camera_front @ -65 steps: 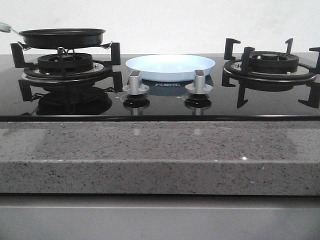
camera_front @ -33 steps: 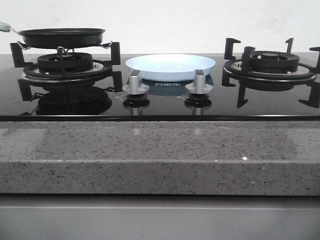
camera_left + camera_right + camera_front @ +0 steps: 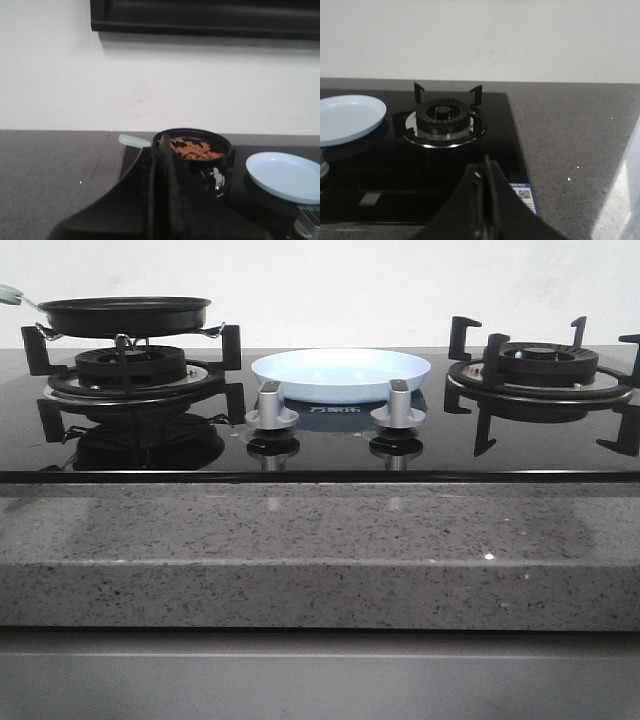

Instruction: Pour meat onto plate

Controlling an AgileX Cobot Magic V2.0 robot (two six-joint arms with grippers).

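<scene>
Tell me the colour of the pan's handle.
Pale mint green; the handle shows best in the left wrist view, sticking out from the black pan.

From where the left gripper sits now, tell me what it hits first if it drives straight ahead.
Probably the black pan holding the meat, which lies right ahead of the shut left gripper. Depth is unclear, so the gap before contact can't be judged.

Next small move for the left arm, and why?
Probably open the left pincer and reach for the pale-green handle of the black frying pan: brown meat chunks sit in it, the round pale-blue plate is bare, nothing gripped.
</scene>
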